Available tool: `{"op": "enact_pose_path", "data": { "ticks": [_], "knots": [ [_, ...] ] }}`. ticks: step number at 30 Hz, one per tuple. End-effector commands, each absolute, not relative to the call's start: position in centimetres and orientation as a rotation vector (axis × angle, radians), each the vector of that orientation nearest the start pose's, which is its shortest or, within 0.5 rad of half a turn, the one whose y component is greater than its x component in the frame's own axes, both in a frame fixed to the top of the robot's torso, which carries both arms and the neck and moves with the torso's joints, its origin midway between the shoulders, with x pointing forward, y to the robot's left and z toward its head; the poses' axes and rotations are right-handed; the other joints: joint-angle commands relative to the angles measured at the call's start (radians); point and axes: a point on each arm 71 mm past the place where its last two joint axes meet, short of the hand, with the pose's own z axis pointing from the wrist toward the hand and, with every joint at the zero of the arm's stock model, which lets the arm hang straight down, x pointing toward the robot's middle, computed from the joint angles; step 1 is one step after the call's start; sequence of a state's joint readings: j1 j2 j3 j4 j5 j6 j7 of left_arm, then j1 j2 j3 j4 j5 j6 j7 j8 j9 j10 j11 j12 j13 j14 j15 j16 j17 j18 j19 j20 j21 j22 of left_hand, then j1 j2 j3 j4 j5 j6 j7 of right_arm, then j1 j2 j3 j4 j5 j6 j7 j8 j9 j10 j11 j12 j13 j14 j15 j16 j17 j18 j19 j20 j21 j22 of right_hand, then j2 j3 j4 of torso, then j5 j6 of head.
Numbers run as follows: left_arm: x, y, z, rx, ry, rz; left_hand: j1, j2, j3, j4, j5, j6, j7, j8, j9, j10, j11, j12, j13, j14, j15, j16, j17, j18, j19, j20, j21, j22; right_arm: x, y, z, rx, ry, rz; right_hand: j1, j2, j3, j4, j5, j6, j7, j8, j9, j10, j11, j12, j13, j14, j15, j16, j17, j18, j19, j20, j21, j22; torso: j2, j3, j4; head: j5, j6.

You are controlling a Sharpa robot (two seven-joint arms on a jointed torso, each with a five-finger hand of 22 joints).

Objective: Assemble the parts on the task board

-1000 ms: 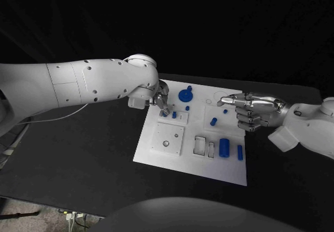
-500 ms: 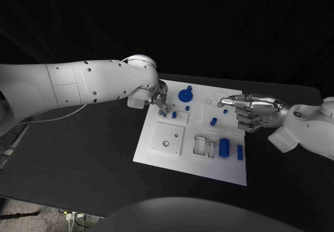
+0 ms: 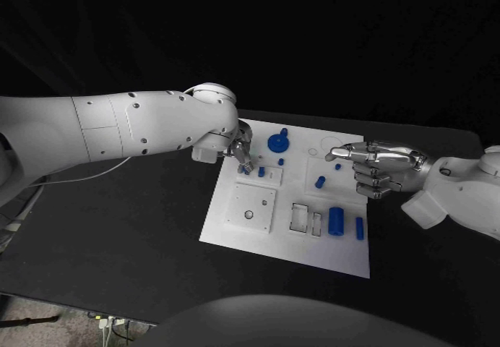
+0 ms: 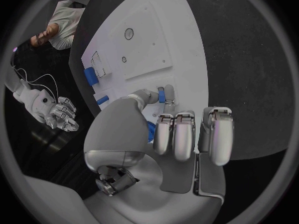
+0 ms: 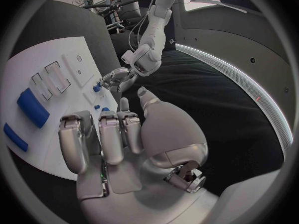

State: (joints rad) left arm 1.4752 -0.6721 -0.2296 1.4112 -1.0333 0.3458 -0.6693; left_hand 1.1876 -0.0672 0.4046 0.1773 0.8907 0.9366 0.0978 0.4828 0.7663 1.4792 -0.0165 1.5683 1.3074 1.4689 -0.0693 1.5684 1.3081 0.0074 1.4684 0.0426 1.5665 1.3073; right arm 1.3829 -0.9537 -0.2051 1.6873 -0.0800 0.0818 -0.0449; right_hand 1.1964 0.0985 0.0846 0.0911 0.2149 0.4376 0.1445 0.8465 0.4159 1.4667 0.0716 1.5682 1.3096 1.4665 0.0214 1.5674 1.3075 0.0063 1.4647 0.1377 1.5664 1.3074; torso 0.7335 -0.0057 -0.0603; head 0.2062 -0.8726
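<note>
The white task board (image 3: 235, 230) lies mid-table. My left hand (image 3: 235, 150) hovers over its far left corner and pinches a small blue peg (image 3: 245, 168) between thumb and a finger; the peg (image 4: 161, 92) sits at the fingertips in the left wrist view. Just beside it stands another small blue peg (image 3: 261, 172). A round blue part (image 3: 278, 142) lies at the far edge. My right hand (image 3: 380, 167) hangs over the board's right edge, fingers curled in, holding nothing. A large blue cylinder (image 3: 334, 220) and a slim blue bar (image 3: 360, 228) lie near the front right.
A square inset plate (image 3: 253, 206) and two rectangular slots (image 3: 305, 219) occupy the board's front half. More small blue pegs (image 3: 320, 181) stand near the board's middle. Black table (image 3: 125, 238) surrounds the board, with the widest room to the left and front.
</note>
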Motion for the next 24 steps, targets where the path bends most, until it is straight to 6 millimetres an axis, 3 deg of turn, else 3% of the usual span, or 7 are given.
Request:
{"op": "enact_pose_path", "data": {
  "ticks": [1, 24],
  "knots": [
    [51.01, 18.25, -17.63, 0.07, 2.447, -0.078, 0.002, 0.012, 0.123, -0.13, 0.003, 0.068, -0.063, -0.005, 0.001, 0.092, -0.016, 0.003, 0.263, 0.102, -0.007, 0.002, 0.263, -0.007, 0.102, -0.007, 0.004, 0.263, 44.18, -19.44, -17.18, 0.924, 2.18, 1.545, 0.006, 0.007, -0.001, -0.007, 0.003, 0.006, -0.001, -0.003, -0.001, 0.104, -0.002, 0.003, 0.261, 0.104, 0.004, 0.003, 0.263, -0.006, 0.106, 0.002, 0.004, 0.263, 0.0, -0.0001, -0.0003, 0.001, 0.0],
    [50.99, 18.5, -17.66, 0.045, 2.438, -0.09, -0.012, 0.017, 0.126, -0.138, 0.009, 0.077, -0.065, -0.003, 0.015, 0.092, -0.017, 0.003, 0.263, 0.102, -0.008, 0.002, 0.263, -0.007, 0.102, -0.008, 0.004, 0.263, 44.22, -19.6, -17.29, 0.94, 2.183, 1.537, 0.013, 0.013, 0.001, -0.01, 0.002, 0.006, -0.002, -0.003, -0.005, 0.104, -0.003, 0.003, 0.261, 0.104, 0.003, 0.003, 0.263, -0.006, 0.106, 0.001, 0.004, 0.263, 0.0, -0.0002, -0.0005, 0.003, 0.0]
  ]
}}
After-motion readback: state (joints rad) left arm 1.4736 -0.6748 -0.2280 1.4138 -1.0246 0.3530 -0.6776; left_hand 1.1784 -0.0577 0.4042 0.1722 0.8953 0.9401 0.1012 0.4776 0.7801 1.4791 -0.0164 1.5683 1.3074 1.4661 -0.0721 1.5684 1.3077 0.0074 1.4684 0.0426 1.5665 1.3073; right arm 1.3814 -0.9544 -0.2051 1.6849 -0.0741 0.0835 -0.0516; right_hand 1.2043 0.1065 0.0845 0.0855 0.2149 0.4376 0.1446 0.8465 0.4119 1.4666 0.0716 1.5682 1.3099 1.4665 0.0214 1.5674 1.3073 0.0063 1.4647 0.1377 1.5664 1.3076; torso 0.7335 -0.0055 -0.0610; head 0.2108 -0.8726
